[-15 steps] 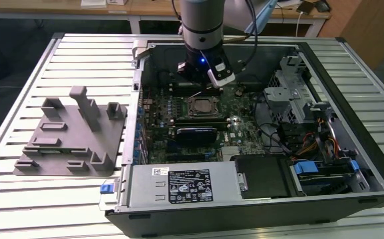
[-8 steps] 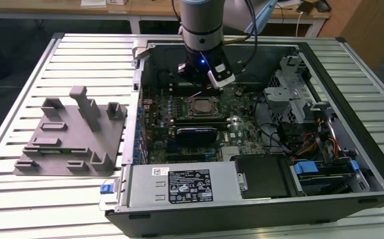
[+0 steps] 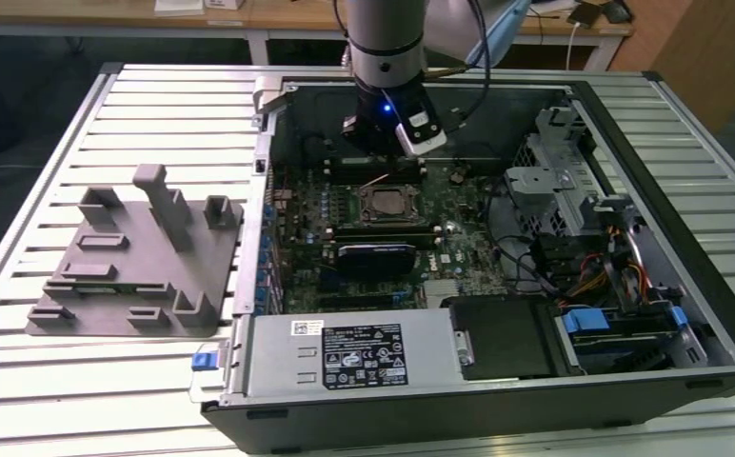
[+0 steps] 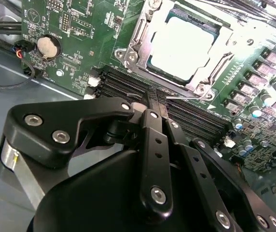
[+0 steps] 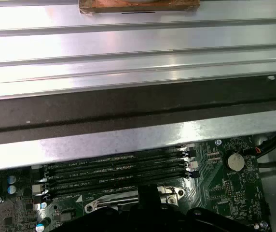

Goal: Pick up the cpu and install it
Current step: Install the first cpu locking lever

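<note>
Arm (image 3: 387, 38) reaches down into the open PC case (image 3: 622, 124), which lies on a slatted table (image 3: 165, 105). The gripper (image 4: 153, 104) hangs low over the memory slots (image 4: 196, 118), at the far side of the socket (image 3: 387, 203) in the exterior view. In the second wrist view its black fingers (image 4: 150, 128) are drawn together to a narrow tip with nothing between them; the tip is just above the slots, and contact cannot be told. The cpu (image 4: 181, 46) lies flat in the socket frame (image 4: 133, 43), its silver top bare and bright, well clear of the gripper. A coin cell (image 4: 46, 46) sits on the green board (image 4: 80, 24) to one side of the socket; it also shows in the first wrist view (image 5: 233, 161), beside the same row of slots (image 5: 114, 169). On the exterior view's left, a grey fixture block (image 3: 139, 257) rests on the table next to the case. Power supply (image 3: 342, 357) is at the near edge of the case.
</note>
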